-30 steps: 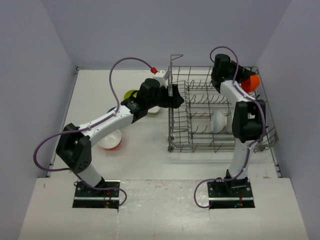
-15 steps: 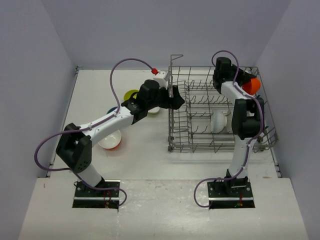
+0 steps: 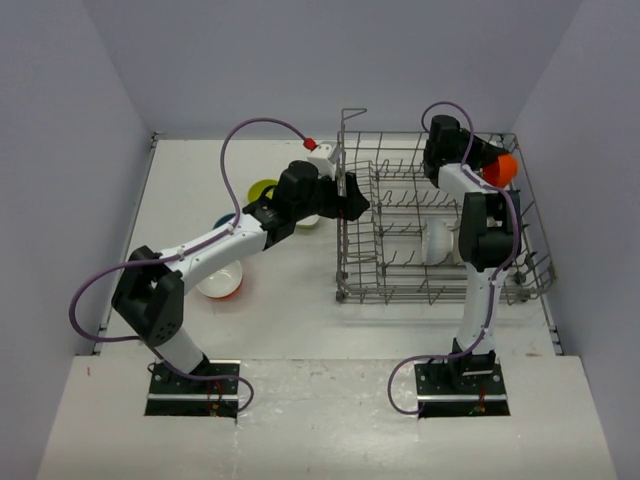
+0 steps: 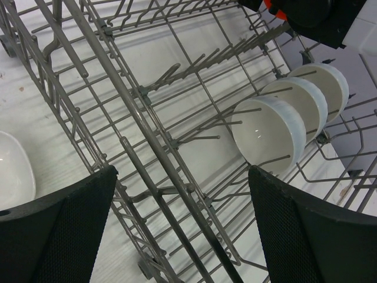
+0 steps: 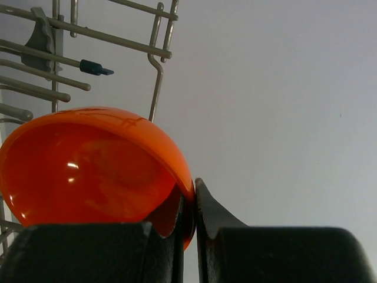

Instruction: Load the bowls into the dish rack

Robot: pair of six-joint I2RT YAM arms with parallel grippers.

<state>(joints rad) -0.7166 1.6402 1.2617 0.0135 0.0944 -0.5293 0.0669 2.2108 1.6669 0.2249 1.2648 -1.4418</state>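
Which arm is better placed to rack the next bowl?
Right. Right tool pinches the orange bowl at the rack, far right corner; left tool is open, empty, by its left wall.

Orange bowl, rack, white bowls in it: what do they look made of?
The orange bowl is glossy with sharp highlights: glazed ceramic or hard plastic, can't tell which. The rack is grey wire with a dull, even sheen, likely coated metal. The white bowls look smooth and glossy, probably glazed ceramic.
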